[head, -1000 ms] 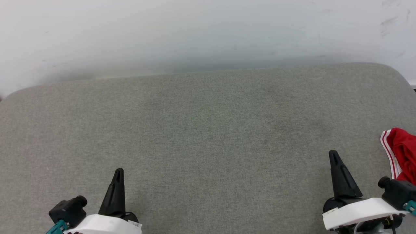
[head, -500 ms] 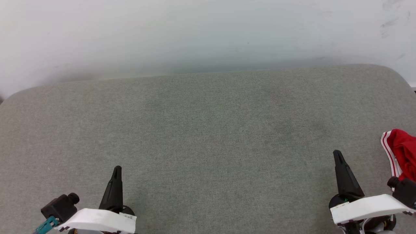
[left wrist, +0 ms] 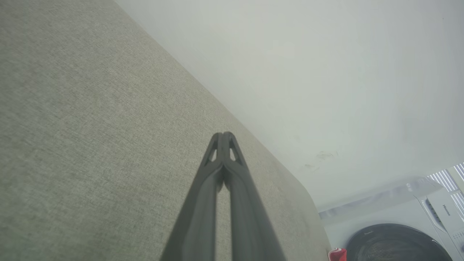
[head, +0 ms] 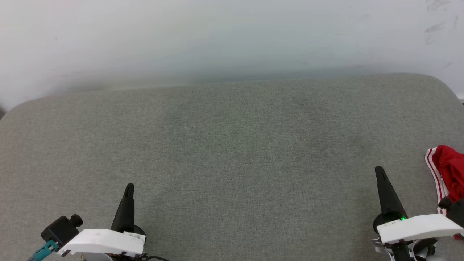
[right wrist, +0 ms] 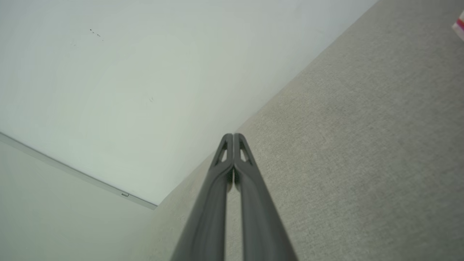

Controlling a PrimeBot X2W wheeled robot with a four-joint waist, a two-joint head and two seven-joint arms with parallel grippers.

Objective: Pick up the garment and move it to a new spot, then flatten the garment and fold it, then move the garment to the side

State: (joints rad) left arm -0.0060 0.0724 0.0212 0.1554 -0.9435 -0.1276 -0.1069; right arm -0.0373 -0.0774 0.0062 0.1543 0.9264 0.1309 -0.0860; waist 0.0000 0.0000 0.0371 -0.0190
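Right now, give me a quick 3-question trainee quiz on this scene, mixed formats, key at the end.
1. True or false: the left gripper is shut on the garment.
2. Multiple choice: in the head view, where on the grey padded surface does the garment lie? A) centre B) far-left corner C) right edge
3. Short answer: which gripper is nearer the garment?

Key:
1. False. It is shut with nothing between its fingers.
2. C.
3. The right gripper, also shut and empty.

White wall, grey surface, perhaps upholstered
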